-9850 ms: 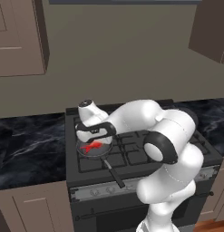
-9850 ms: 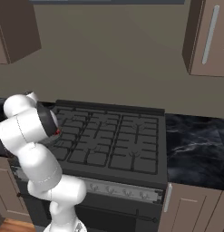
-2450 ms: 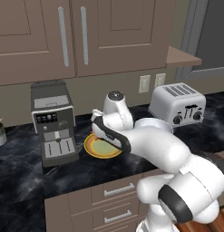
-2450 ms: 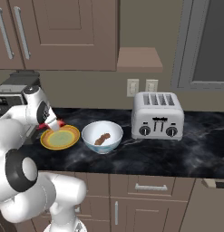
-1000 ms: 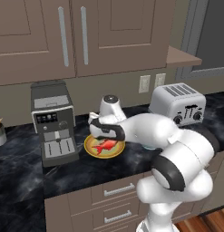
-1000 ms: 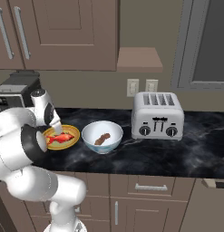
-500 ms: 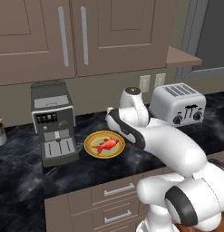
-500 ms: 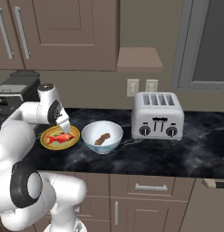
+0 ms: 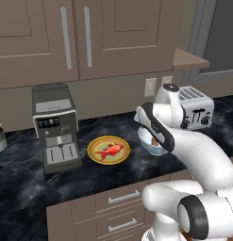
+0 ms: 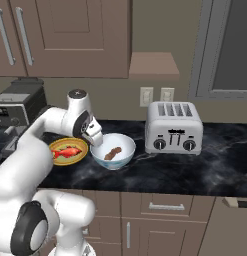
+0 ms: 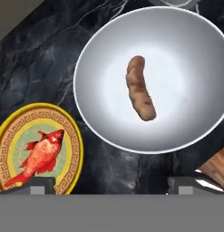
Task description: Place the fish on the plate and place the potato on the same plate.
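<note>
From the left base view, the plate (image 9: pixel 109 150) sits on the dark counter (image 9: pixel 23 164), just to the right of the coffee machine (image 9: pixel 55 127). The red fish (image 9: pixel 111 150) lies flat in the middle of the plate. To the right of the plate is a pale bowl (image 9: pixel 150 143). The white arm covers most of the bowl. The gripper (image 9: pixel 157 139) hangs over the bowl, and I cannot tell from here how its jaws stand. A toaster (image 9: pixel 197 107) stands behind the arm, further right of the plate.

From the right base view, the plate (image 10: pixel 68 150) is on the counter (image 10: pixel 195 170) with the fish (image 10: pixel 68 152) on it. The bowl (image 10: pixel 113 151) is just beside the plate, on its right. The brown potato (image 10: pixel 113 153) lies inside the bowl. The gripper (image 10: pixel 96 138) is above the left edge of the bowl, between the plate and the potato. It touches nothing. The toaster (image 10: pixel 174 127) stands to the right of the bowl, a bit apart from it.

From the hand view, the two finger tips (image 11: pixel 38 182) stand far apart at the bottom, so the jaws are open and hold nothing. The plate (image 11: pixel 22 140) is at the lower left with the fish (image 11: pixel 40 156) on it. The bowl (image 11: pixel 186 86) is up and to the right of the plate, close but not touching. The long potato (image 11: pixel 140 88) lies in the middle of the bowl.
</note>
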You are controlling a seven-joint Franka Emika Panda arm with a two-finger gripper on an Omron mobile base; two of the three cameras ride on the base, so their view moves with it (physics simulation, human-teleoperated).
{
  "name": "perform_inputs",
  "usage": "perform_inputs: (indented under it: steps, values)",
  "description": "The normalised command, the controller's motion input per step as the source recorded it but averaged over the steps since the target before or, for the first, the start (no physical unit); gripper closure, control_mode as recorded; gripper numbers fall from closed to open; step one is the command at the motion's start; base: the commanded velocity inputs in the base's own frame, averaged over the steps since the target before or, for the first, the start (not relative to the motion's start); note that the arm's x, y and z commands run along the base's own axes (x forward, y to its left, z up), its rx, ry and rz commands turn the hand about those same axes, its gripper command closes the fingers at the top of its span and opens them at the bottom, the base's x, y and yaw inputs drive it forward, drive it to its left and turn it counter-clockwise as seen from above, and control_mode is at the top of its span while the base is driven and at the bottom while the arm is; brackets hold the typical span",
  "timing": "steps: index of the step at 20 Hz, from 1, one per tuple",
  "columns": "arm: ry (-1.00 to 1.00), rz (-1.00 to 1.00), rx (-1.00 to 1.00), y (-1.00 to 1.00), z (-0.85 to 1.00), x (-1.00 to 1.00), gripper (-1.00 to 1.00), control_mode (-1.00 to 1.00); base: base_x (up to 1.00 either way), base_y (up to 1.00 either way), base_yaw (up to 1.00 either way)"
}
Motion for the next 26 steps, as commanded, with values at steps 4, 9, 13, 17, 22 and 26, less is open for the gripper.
perform_inputs:
  steps: [4, 9, 13, 17, 22, 26]
  values:
    - [0.00, 0.13, 0.00, -0.98, 0.08, -0.26, -1.00, -1.00, 0.00, 0.00, 0.00]
    - [0.02, 0.04, 0.00, -0.90, 0.00, -0.24, -1.00, -1.00, 0.00, 0.00, 0.00]
    - [0.00, 0.00, 0.00, -0.73, -0.01, -0.19, -1.00, -1.00, 0.00, 0.00, 0.00]
    - [-0.04, 0.03, 0.00, -0.12, -0.01, 0.01, -1.00, -1.00, 0.00, 0.00, 0.00]
    - [0.00, 0.01, -0.02, 0.06, -0.03, 0.06, -1.00, -1.00, 0.00, 0.00, 0.00]
    - [-0.01, 0.01, -0.07, 0.38, 0.00, 0.20, -1.00, -1.00, 0.00, 0.00, 0.00]
